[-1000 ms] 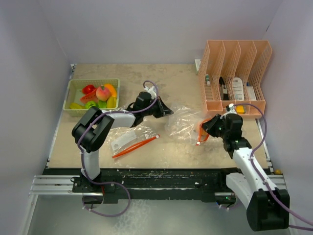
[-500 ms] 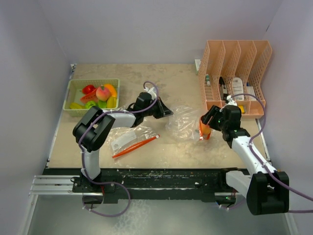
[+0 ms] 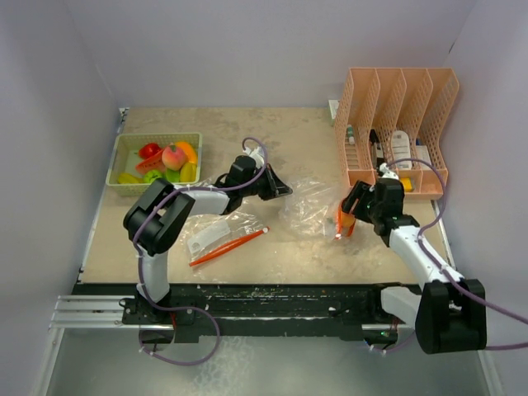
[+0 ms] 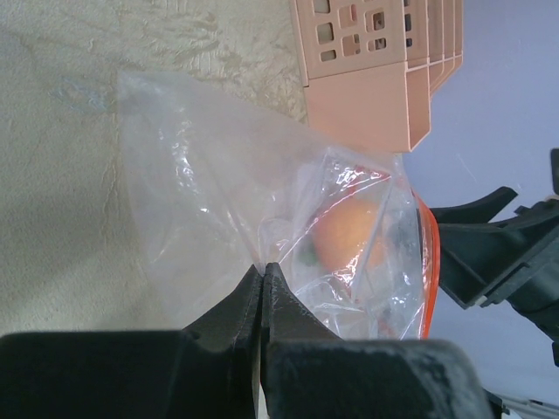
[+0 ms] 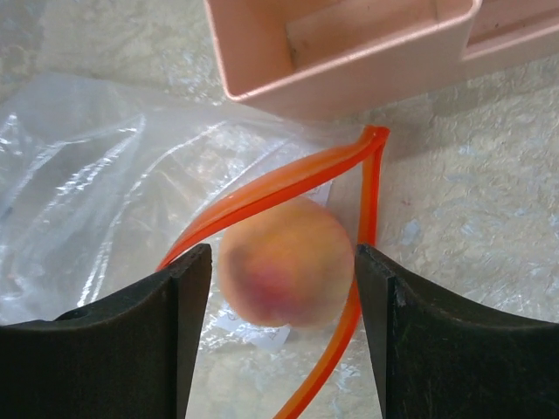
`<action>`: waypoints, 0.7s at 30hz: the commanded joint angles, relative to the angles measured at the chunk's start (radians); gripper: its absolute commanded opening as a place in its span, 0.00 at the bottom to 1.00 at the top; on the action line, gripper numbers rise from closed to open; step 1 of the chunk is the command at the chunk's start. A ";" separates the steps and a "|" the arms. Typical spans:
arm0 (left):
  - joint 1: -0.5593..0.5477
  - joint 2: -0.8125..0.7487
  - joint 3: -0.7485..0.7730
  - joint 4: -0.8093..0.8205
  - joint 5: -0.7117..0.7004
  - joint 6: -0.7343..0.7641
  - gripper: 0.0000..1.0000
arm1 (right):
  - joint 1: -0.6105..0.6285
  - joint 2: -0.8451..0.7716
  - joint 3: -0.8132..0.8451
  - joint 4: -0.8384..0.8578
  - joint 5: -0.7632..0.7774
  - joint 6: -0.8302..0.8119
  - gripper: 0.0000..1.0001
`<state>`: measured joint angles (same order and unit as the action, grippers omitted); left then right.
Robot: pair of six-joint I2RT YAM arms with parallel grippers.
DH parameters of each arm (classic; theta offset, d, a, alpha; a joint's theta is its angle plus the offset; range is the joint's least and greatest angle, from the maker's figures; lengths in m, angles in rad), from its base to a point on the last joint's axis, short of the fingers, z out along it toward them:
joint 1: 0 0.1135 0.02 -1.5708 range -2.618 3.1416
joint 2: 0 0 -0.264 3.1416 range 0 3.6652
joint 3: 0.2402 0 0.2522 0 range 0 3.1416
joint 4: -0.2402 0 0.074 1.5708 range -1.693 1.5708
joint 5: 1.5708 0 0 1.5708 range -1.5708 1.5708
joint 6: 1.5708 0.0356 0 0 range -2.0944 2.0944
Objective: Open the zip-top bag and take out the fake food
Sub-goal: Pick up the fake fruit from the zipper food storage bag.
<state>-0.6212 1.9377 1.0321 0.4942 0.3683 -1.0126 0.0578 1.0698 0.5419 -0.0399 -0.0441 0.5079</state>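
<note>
A clear zip-top bag [image 3: 305, 202] lies on the table between the arms. My left gripper [image 4: 263, 269] is shut on a pinch of its plastic at the closed end [image 4: 210, 175]. The orange zip rim [image 5: 288, 179] stands apart in a loop. In that mouth sits a peach-coloured fake fruit [image 5: 286, 262], seen through the plastic in the left wrist view [image 4: 345, 231]. My right gripper [image 5: 281, 257] is open at the mouth, one finger on each side of the peach with small gaps. From above, the right gripper [image 3: 348, 216] sits at the bag's right end.
A green basket [image 3: 124, 147] at the back left holds several fake fruits. A second flat bag with an orange zip [image 3: 227, 245] lies near the left arm. A peach-coloured file organiser [image 3: 396, 132] stands just behind the right gripper.
My right gripper has gone from nearly shut to open and moved slightly back toward the organiser. The left gripper keeps its hold on the bag.
</note>
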 commanded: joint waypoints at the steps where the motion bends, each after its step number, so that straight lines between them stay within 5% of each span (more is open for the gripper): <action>1: 0.004 0.005 0.010 0.058 0.024 -0.014 0.00 | 0.000 0.082 -0.022 0.038 -0.038 -0.011 0.70; 8: 0.004 -0.008 0.004 0.046 0.017 -0.006 0.00 | 0.000 0.136 -0.038 0.095 -0.042 -0.002 0.67; 16: 0.007 -0.007 0.003 0.055 0.019 -0.011 0.00 | 0.000 0.048 -0.028 0.035 -0.038 0.011 0.32; 21: 0.006 -0.011 0.001 0.055 0.021 -0.013 0.00 | 0.000 -0.033 -0.019 -0.045 -0.064 0.049 0.23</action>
<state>-0.6174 1.9438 1.0321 0.4934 0.3721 -1.0126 0.0586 1.1038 0.5144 -0.0219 -0.0826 0.5194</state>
